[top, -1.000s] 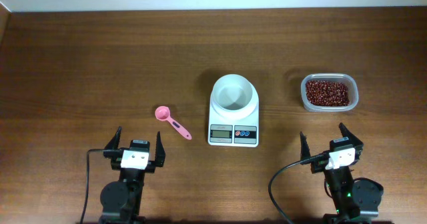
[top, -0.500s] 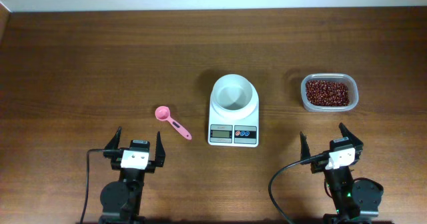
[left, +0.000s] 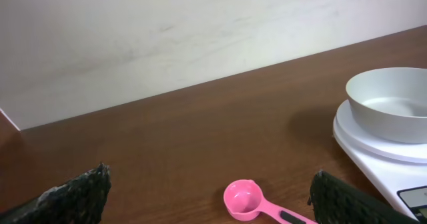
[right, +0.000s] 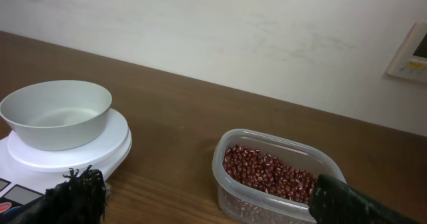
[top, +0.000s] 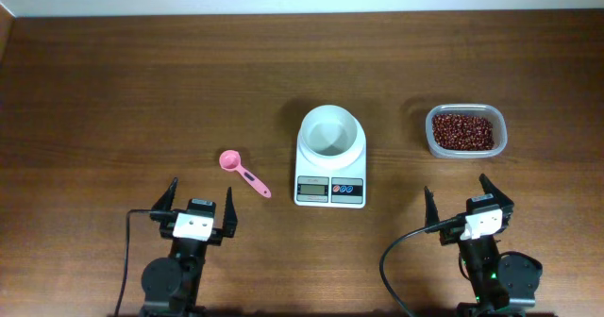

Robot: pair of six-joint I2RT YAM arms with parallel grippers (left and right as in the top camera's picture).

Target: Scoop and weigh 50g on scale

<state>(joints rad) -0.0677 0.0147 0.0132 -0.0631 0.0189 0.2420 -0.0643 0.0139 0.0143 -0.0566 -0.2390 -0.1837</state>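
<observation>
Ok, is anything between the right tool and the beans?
Nothing visible. Only bare brown wooden table separates the open right tool from the small dark red-brown beans in the clear rectangular plastic tub.

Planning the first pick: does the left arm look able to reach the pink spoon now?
Probably yes: the left gripper stands open, with only bare table between it and the pink spoon.

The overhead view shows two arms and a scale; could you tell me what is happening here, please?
Nothing is being handled yet. The left arm and right arm sit at the near edge of the table, jaws open and empty. The pink spoon lies left of the scale, whose bowl looks empty. The beans sit in the clear tub to the scale's right, so scooping has not begun.
</observation>
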